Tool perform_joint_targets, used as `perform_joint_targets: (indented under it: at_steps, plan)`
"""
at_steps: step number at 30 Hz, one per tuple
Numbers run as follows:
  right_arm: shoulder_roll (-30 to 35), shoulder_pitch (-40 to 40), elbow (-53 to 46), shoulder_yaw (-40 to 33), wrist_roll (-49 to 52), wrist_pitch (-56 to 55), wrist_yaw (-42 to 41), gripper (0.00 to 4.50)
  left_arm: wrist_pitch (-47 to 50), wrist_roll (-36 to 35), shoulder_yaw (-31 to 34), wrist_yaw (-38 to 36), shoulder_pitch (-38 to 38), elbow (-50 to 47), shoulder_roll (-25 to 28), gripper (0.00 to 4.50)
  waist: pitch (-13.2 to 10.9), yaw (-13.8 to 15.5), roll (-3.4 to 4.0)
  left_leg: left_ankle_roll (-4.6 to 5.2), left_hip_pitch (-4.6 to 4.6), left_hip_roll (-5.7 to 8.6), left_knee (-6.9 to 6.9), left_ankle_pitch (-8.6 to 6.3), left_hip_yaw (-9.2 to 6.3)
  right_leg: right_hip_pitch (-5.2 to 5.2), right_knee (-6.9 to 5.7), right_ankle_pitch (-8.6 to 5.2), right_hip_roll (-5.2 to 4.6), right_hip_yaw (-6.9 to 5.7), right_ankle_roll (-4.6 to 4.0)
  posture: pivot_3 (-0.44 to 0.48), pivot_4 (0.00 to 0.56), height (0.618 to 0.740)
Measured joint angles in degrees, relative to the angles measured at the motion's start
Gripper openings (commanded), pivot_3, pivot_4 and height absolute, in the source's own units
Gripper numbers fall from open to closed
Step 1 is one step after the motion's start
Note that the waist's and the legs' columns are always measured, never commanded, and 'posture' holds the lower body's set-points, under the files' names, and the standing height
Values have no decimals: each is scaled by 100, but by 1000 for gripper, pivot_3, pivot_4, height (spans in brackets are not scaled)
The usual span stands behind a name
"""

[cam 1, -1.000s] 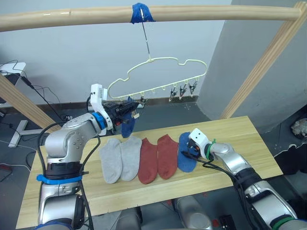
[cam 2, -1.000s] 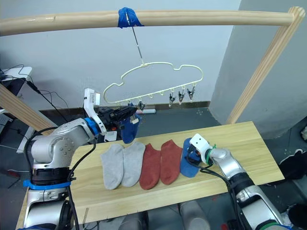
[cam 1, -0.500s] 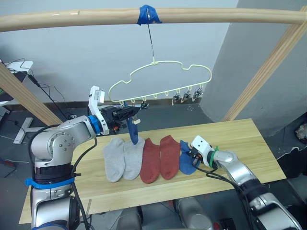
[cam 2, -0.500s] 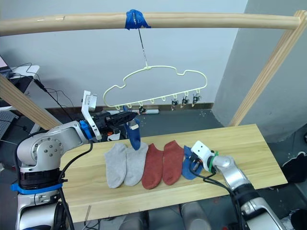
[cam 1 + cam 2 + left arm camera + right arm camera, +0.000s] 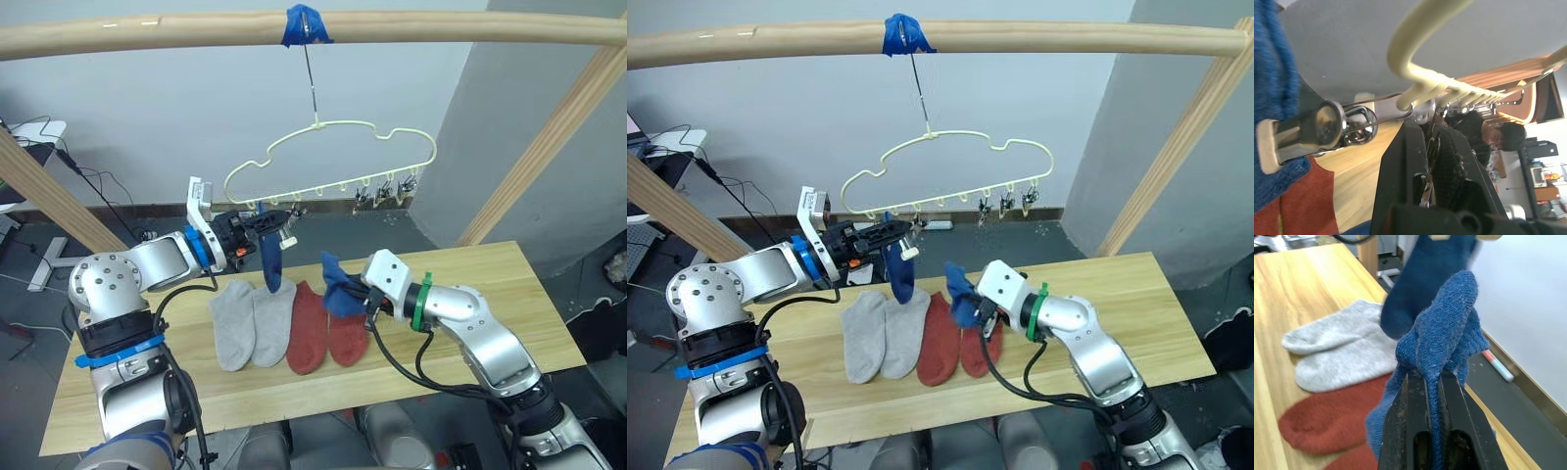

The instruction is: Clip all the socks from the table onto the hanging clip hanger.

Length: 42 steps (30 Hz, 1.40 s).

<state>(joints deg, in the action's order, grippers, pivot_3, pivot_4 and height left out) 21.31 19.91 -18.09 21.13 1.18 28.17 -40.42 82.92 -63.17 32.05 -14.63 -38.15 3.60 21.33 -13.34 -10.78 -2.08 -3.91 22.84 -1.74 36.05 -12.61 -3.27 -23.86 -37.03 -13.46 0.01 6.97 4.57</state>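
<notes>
- Left eye view: one royal blue sock already hangs from a metal clip at the left end of the clip hanger, which dangles from a wooden pole by its long hook.
- On the table, two light grey socks and two rust red socks lie side by side near the middle, closer to the far edge than the near one.
- The right gripper has its fingers pressed together on the second blue sock, pinching a fold of the fabric and carrying it above the red pair, clear of the wood.
- The left gripper sits at the hanger's left end. In the left wrist view its black fingers look closed together around a thin metal clip, apparently squeezing the next one in the row.
- Step in hand, as I judge it: bring the lifted sock up to a free clip beside the hung one.
- To do it well, present the cuff edge, not the bunched middle, so the clip bites a thin layer.
- The hanger swings freely on its hook, so the left arm should steady it while the right feeds the fabric in slowly.
- Release the right pinch only once the clip has clearly closed on the sock; otherwise it drops back onto the table.
</notes>
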Motion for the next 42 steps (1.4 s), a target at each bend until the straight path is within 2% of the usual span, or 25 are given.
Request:
perform_joint_targets:
  at_steps: [6, 18, 29, 35, 42]
  plan:
    - [-381, 611, 286, 327, -173, -22, 101, 52, 137, -215, 122, 392, -107, 124, -152, 196, 0, -1, 0, -1, 13, -1, -5, 0, -1, -22, -9, 0, 2, 0, -1, -151, 229, 740]
    - [-432, 682, 286, 375, -223, -10, 53, 52, 31, -256, 54, 397, -42, 83, -110, 196, 0, -18, 0, -3, 14, -1, -4, -1, 1, -23, -7, 0, 1, 1, -1, -154, 241, 740]
    - [-561, 1153, 535, 605, -504, -25, 102, 52, -102, -344, -106, 364, 72, -16, -64, 196, -2, -17, 0, -3, 16, 0, -7, -1, 2, -24, -2, -1, 1, 2, -1, -145, 243, 740]
    - [-744, 1459, 809, 547, -587, -9, 216, 52, -409, -283, -376, 10, 278, -320, 138, 196, -5, -22, 1, -3, 16, -1, -9, -1, 2, -26, -2, -1, 1, 2, -1, -141, 243, 740]
    - [-782, 1459, 848, 500, -572, -4, 217, 0, -585, -206, -590, -253, 456, -423, 269, 2402, -33, 6, -6, -4, 21, -1, -10, -2, 1, -30, 2, -1, 0, 1, -2, -133, 241, 740]
